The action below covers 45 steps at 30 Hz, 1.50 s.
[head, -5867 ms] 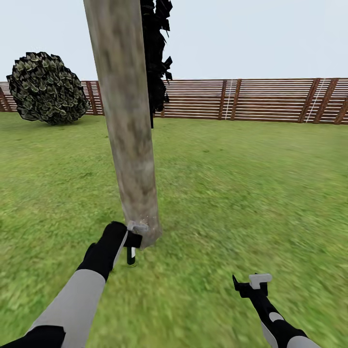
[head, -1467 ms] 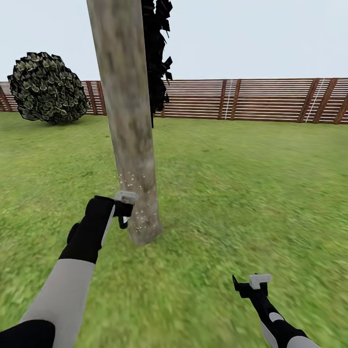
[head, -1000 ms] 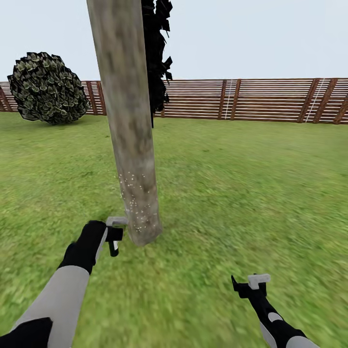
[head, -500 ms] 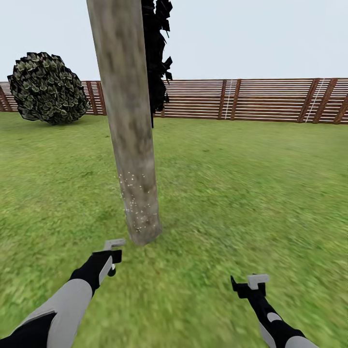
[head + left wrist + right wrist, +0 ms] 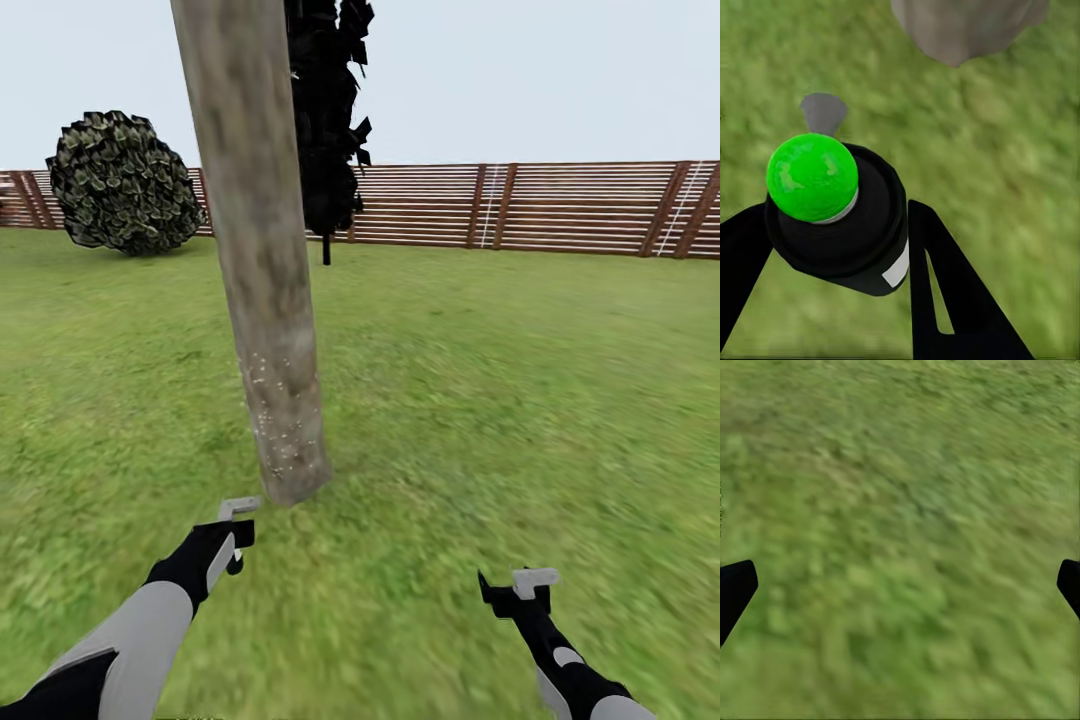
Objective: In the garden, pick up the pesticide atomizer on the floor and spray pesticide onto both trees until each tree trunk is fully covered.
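In the head view a thick grey-tan tree trunk point(image 5: 268, 300) rises from the grass just ahead, left of centre. Fine white specks of pesticide point(image 5: 280, 415) dot its lower part. My left gripper point(image 5: 236, 545) hangs low over the grass, a short way in front of the trunk's base. It is shut on the pesticide atomizer point(image 5: 840, 225), a black bottle with a green top and white label, held between the two black fingers point(image 5: 941, 277). The trunk's base point(image 5: 960, 26) lies beyond it in the left wrist view. My right gripper point(image 5: 517, 590) is open over bare grass point(image 5: 900, 547), well to the right.
A round dark bush point(image 5: 125, 185) stands at the back left. A dark ragged leafy shape point(image 5: 325, 110) rises behind the trunk. A brown slatted fence point(image 5: 560, 205) closes the lawn at the back. Open grass spreads to the right.
My left arm came down from the lower trunk and drew back toward me, still holding the atomizer. In the last half second the camera shifted, sliding the scene slightly right. The right arm stayed put.
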Available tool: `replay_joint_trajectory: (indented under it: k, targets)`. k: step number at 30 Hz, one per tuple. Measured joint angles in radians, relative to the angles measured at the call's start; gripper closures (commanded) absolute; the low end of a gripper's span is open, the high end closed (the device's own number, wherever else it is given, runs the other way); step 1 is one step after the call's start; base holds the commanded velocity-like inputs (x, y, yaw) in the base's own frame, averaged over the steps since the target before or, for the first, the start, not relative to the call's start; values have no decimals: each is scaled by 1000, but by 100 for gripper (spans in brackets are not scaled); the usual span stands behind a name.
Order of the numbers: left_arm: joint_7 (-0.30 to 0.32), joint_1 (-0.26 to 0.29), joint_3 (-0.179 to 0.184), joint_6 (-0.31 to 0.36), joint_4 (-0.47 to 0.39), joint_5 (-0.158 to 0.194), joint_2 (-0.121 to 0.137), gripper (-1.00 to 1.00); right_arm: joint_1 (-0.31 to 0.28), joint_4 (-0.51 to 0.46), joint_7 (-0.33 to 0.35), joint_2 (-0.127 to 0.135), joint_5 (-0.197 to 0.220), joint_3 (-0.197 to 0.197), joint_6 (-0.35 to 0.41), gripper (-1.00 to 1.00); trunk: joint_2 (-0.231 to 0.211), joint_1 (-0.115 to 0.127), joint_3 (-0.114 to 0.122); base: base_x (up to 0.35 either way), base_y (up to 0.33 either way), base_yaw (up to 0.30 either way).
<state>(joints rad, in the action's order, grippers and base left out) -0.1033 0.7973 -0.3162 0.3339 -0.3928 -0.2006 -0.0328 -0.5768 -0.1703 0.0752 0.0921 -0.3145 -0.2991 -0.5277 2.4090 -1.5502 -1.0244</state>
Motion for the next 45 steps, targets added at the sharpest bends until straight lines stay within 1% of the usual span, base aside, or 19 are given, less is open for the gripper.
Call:
replay_joint_trajectory:
  k: [6, 13, 19, 26, 35, 45]
  targets:
    - [0, -4, 2, 0, 1, 0, -2, 100, 0, 0, 0, 0, 0, 0, 0, -100, 0, 0, 0, 126, -270, 246]
    - [0, -4, 3, 1, 2, 0, -2, 100, 0, 0, 0, 3, 0, 0, 0, -100, 0, 0, 0, 130, -271, 31]
    - [0, -4, 3, 2, 1, 0, -8, 100, 0, 0, 0, 2, 0, 0, 0, -100, 0, 0, 0, 130, -271, 20]
    - [-1, -4, 3, 2, -2, -2, -7, 100, 0, 0, 0, 2, 0, 0, 0, -100, 0, 0, 0, 128, -271, 195]
    - [-3, -4, 3, -1, 0, -1, -11, 100, 0, 0, 0, 0, 0, 0, 0, -100, 0, 0, 0, 18, -271, 269]
    - [-13, -4, 4, 1, 2, -2, -12, 100, 0, 0, 4, 0, -2, 1, 0, -100, 0, 0, 0, 0, -271, 33]
